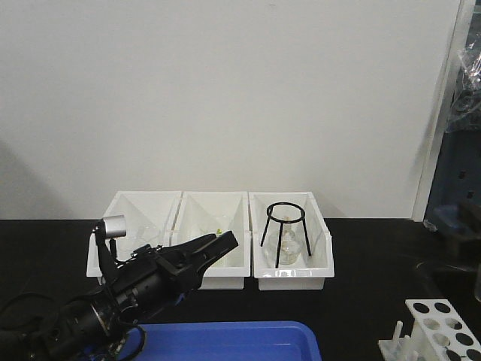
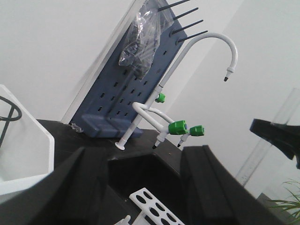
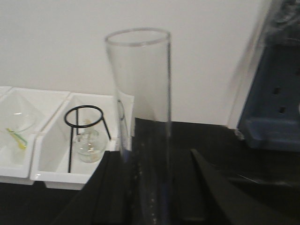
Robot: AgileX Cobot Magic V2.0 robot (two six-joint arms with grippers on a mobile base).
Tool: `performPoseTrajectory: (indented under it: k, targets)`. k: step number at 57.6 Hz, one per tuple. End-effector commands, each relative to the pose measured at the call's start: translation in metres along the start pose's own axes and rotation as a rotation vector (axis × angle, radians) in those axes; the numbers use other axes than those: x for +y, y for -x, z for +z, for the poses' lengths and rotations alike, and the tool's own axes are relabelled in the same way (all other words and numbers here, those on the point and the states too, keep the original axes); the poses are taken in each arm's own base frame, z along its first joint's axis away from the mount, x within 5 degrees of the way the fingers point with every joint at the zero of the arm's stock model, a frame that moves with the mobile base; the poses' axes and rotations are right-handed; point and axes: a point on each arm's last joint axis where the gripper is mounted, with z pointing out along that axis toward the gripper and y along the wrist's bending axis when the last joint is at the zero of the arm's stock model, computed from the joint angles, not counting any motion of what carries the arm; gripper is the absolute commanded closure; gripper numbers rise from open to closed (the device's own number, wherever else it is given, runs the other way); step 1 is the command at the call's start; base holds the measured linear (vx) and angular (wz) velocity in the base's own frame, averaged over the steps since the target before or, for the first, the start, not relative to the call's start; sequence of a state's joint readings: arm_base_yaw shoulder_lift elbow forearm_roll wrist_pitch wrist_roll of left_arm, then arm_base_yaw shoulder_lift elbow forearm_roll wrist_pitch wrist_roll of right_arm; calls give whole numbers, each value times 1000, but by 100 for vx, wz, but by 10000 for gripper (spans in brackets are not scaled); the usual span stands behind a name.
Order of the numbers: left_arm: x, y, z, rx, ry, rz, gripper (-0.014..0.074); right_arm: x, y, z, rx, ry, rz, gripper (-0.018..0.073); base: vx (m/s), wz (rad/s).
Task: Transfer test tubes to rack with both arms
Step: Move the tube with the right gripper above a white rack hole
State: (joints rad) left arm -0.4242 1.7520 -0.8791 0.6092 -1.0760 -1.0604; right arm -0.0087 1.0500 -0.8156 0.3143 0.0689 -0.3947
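A test tube (image 3: 140, 84) is gripped upright in the right tool (image 3: 152, 157), and the rack (image 2: 151, 206) is seen ahead of the wide, empty left tool (image 2: 143, 157); glass may be chipped if lowered off-centre.

The worktop (image 1: 361, 256) is black and the wall (image 1: 225, 98) is white. The three bins (image 1: 210, 214) are white, and the wire stand (image 1: 285, 226) in one of them is black. The tray (image 1: 225, 338) is bright blue. The rack (image 1: 438, 332) is white with rows of dark round holes. The left hand (image 1: 222, 242) is black and its cylinder (image 1: 114, 224) is silver. The test tube (image 3: 140, 117) is clear, without colour. The board (image 2: 126, 89) is grey-blue with rows of dark slots. The tap (image 2: 187, 51) is white with green knobs (image 2: 179, 126).
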Motion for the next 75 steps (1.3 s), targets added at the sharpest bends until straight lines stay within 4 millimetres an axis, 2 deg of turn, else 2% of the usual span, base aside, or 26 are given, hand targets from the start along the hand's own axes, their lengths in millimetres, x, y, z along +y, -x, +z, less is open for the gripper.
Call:
performPoseTrajectory:
  k: [1,11,19,34,59,75]
  targets:
    - [-18,24,1,-108,-83,30,124,-8,4,-18,-165,-84,-4,566,0,0]
    - [-18,23,1,-107,-83,34,124,-8,-39,-11,-135,-124,9,566,0,0]
    - [-18,23,1,-107,-83,34,124,-11,-55,-6,-186,-165,16,566,0,0]
    - [-18,23,1,-107,-83,34,124,8,-68,23,-235,37,13,566,0,0]
    - [-18,23,1,-107,-83,34,124,6,-91,50,-182,11,12,566,0,0]
    - [-18,23,1,-107,-83,34,124,5,-95,53,-168,-2,-17,566,0,0]
